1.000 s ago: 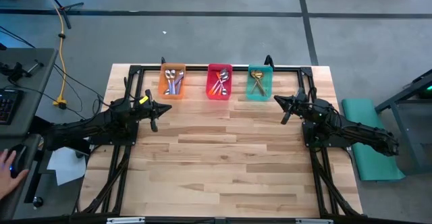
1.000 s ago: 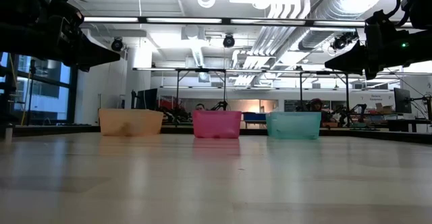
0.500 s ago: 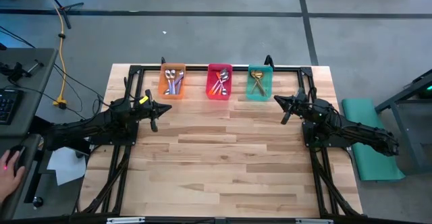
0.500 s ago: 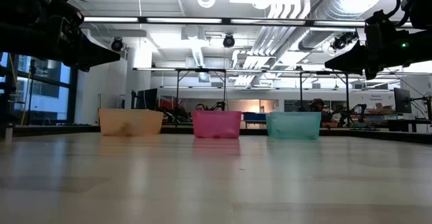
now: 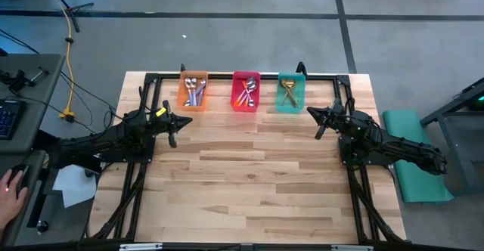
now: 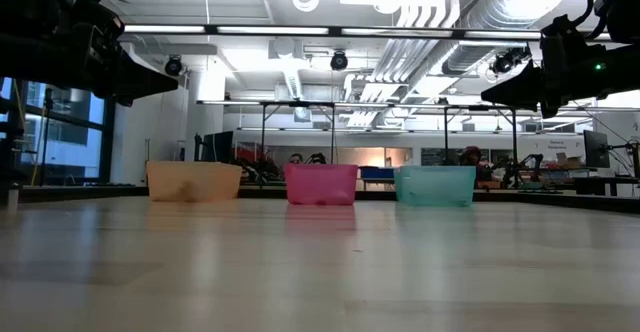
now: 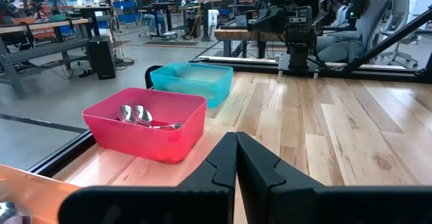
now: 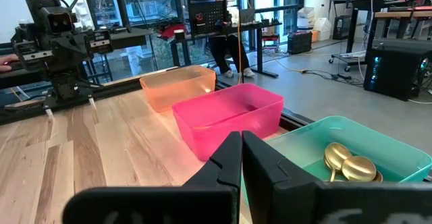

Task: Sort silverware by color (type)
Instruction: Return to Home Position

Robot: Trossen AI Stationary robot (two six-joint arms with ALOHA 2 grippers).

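Note:
Three translucent bins stand in a row at the table's far edge, and all the spoons lie inside them. The orange bin (image 5: 192, 92) holds purple-handled spoons (image 5: 193, 91), the pink bin (image 5: 246, 91) holds orange-red-handled spoons (image 5: 246, 94), and the green bin (image 5: 290, 92) holds gold spoons (image 5: 287, 92). My left gripper (image 5: 174, 122) hovers shut above the table's left side, near the orange bin. My right gripper (image 5: 319, 119) hovers shut above the right side, near the green bin. Spoon bowls show in the pink bin (image 7: 133, 114) and gold ones in the green bin (image 8: 351, 163).
A black frame rail (image 5: 242, 75) runs along the far edge behind the bins. The wooden tabletop (image 5: 249, 175) lies open between and in front of both arms. A person's hand (image 5: 9, 184) rests at a desk left of the table.

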